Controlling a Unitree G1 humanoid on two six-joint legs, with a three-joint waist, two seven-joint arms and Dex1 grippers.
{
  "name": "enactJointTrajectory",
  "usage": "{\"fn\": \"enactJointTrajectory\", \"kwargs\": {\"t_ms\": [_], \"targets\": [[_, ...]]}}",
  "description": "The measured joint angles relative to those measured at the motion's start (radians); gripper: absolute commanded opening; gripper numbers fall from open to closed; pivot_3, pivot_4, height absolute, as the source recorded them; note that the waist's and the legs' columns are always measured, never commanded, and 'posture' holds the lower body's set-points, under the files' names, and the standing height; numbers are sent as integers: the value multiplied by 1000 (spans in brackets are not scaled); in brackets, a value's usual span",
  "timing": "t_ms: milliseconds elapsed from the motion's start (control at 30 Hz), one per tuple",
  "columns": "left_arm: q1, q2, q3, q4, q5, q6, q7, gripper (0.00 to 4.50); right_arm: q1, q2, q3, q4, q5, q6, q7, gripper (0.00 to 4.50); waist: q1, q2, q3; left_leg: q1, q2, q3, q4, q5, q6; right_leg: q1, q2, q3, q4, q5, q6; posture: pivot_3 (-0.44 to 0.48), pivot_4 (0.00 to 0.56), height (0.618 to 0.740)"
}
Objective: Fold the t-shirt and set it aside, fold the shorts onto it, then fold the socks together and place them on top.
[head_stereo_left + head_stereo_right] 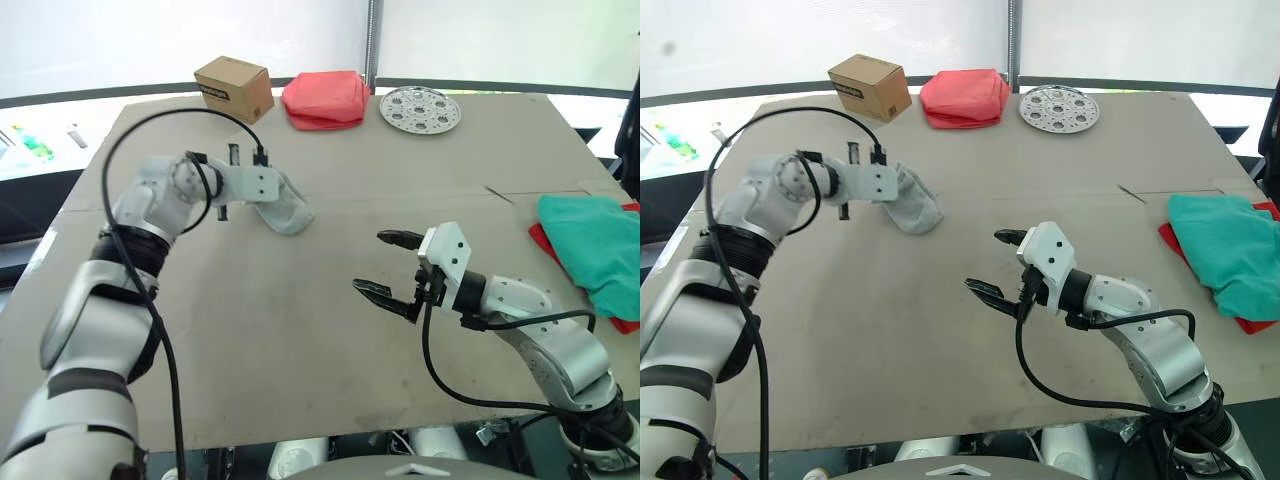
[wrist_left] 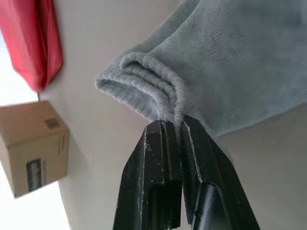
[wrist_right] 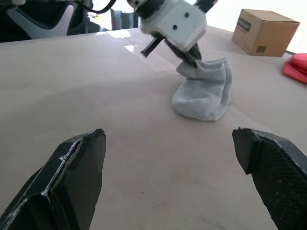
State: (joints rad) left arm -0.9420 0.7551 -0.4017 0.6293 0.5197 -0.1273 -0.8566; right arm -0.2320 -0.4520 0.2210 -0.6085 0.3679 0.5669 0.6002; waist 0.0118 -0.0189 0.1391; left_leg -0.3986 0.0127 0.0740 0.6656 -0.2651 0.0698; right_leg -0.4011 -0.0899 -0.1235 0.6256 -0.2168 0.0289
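Note:
The light grey socks (image 1: 287,209) hang bunched from my left gripper (image 2: 180,128), which is shut on their layered cuffs; their lower end rests on the table, left of centre. My right gripper (image 1: 391,265) hovers open and empty over the table's middle, a short way to the right of the socks (image 3: 204,92) and pointing at them. At the right edge the teal shorts (image 1: 592,243) lie folded on the red t-shirt (image 1: 541,239), of which only a thin rim shows.
Along the far edge of the tan table (image 1: 300,340) stand a cardboard box (image 1: 233,88), a salmon-pink cloth bundle (image 1: 324,99) and a round perforated metal disc (image 1: 420,108). Bare table lies between the socks and the shorts.

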Motion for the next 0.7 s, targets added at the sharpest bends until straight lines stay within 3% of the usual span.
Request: {"fn": "enactJointTrajectory", "kwargs": {"t_ms": [233, 500, 700], "targets": [[63, -60, 3, -167, -22, 102, -28, 70, -11, 14, 0, -1, -27, -2, -42, 4500, 1, 0, 0, 0, 0, 0, 1, 0, 0, 0, 1, 0, 0, 0, 0, 0, 150, 736], [194, -4, 41, -438, -58, 171, -112, 70, 2, 5, -5, -3, -38, 27, -68, 4500, 3, 0, 0, 0, 1, 0, 1, 0, 0, 0, 1, 1, 0, 0, 0, 0, 150, 736], [197, 26, 41, -462, -30, 135, -74, 70, 13, -2, -5, -3, -38, 43, -68, 4500, 3, 1, 0, 1, 1, 0, 2, 0, 0, 2, 1, 1, 0, -1, 1, 0, 150, 736]]}}
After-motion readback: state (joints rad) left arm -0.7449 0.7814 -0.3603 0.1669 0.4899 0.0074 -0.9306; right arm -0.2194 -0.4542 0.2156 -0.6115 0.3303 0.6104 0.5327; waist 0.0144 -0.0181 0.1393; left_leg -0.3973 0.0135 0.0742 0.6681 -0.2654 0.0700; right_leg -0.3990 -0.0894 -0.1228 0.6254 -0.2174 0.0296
